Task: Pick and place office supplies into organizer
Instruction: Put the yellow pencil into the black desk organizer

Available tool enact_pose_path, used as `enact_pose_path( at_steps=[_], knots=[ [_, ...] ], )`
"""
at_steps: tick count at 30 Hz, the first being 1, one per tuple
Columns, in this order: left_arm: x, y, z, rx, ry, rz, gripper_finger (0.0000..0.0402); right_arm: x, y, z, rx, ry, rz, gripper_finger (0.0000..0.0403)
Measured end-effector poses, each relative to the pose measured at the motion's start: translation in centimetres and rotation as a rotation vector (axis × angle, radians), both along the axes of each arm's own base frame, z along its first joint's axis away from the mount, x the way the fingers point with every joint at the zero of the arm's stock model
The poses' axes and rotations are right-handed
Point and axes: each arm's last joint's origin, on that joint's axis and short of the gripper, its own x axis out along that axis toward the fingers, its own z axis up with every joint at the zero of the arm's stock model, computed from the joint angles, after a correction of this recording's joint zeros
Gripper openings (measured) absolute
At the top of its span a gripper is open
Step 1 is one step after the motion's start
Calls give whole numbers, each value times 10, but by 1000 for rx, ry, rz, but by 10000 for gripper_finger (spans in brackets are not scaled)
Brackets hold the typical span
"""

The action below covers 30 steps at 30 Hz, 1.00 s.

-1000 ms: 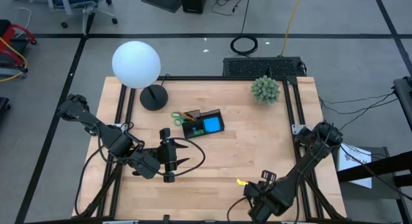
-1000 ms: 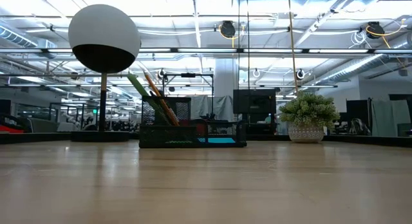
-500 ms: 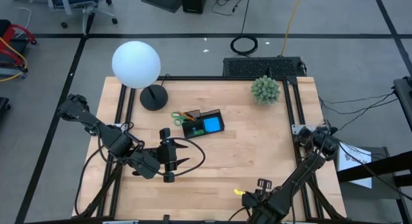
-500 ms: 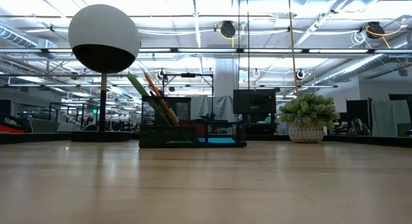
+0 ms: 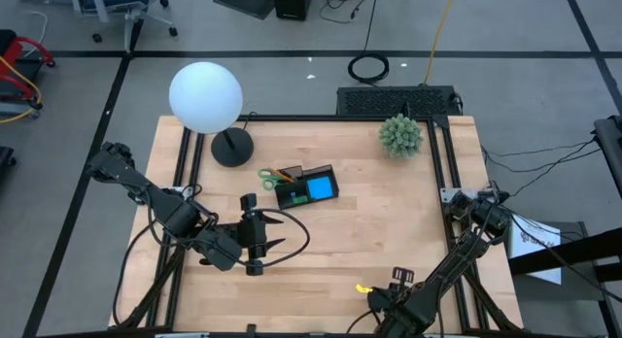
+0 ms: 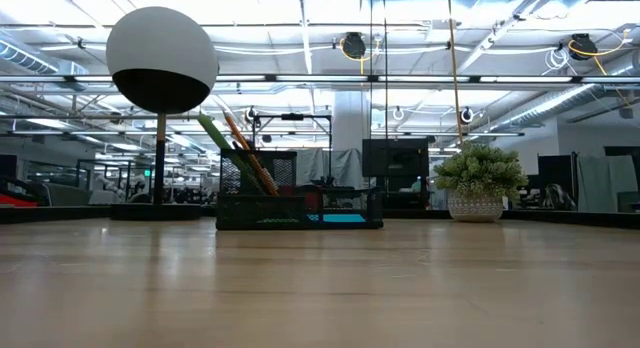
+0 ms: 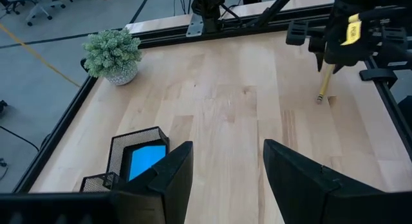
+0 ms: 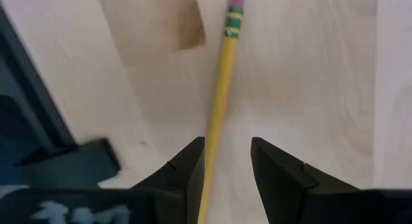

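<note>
Wooden table [image 8: 309,69], yellow pencil [image 8: 222,89] eraser-end outward

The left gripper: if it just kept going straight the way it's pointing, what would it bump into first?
Probably nothing on the table. The left gripper, jaws open, faces bare table; the organizer sits off to one side. Depth is hard to judge.

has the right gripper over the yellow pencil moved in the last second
Yes. In the high view the right gripper has come down over the yellow pencil, which still lies on the table.
</note>
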Motion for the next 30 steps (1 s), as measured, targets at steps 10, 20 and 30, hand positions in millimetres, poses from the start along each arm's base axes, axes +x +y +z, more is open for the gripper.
enact_pose_path(
  at_steps=[10,20,30],
  knots=[
    [0,0,0,-4,-1,2,196,1,1,-2,18,-18,-8,118],
    [0,0,0,-3,-1,2,196,8,6,-1,65,-82,-7,118],
    [0,0,0,-3,-2,2,196,14,-10,-12,49,-32,-72,118]
  ],
)
